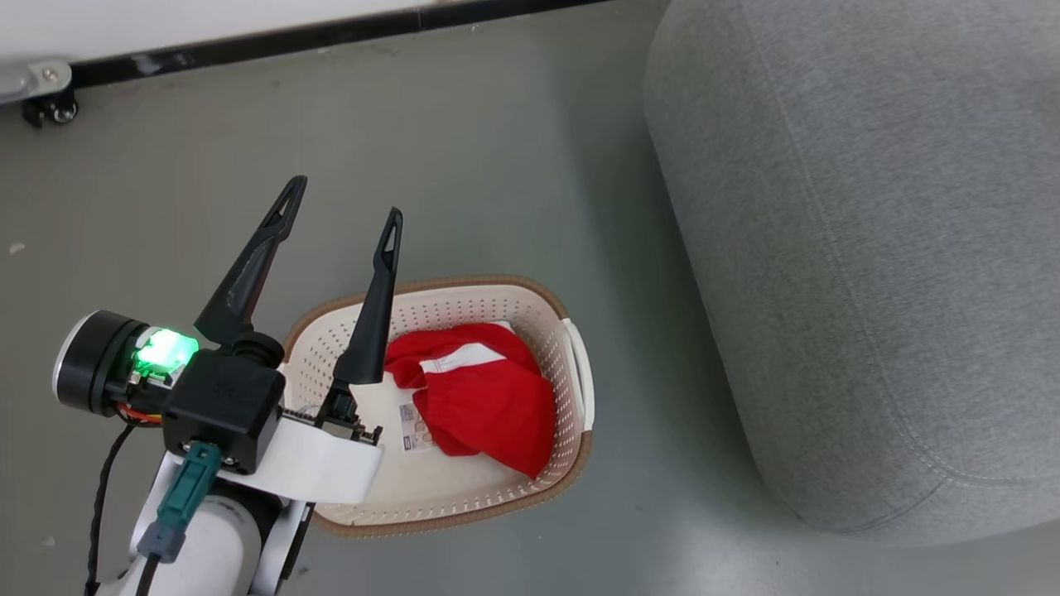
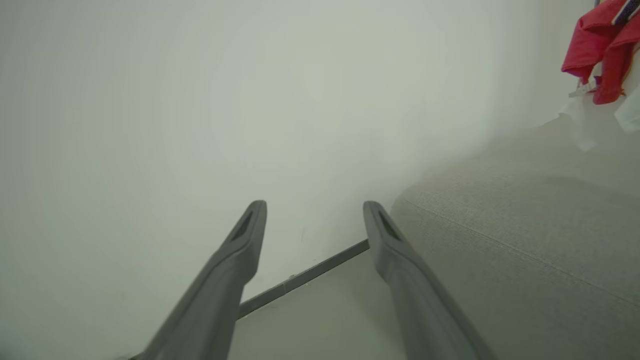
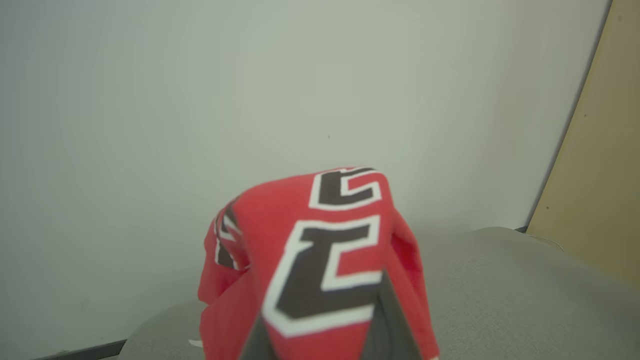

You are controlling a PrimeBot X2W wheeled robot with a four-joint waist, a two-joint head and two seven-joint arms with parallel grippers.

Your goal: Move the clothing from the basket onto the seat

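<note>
The cream basket (image 1: 573,430) stands on the floor, left of the grey sofa (image 1: 869,248). In it lies a plain red garment (image 1: 489,397) with a white stripe, beside a barcode sticker (image 1: 414,426). My left gripper (image 1: 345,199) hovers open above the basket's left end, holding nothing; in its wrist view the gripper (image 2: 314,206) points at the wall beside the sofa (image 2: 525,260). The red jersey (image 3: 320,250) with black numerals drapes over my right gripper's fingers (image 3: 385,325), shut on it above the sofa (image 3: 500,290). The jersey (image 2: 595,45) also hangs at the upper right of the left wrist view.
Grey floor (image 1: 455,165) surrounds the basket. A white wall with a black skirting (image 1: 331,33) runs along the back, with a caster wheel (image 1: 54,108) at the far left. A beige panel (image 3: 595,175) stands beside the sofa's end.
</note>
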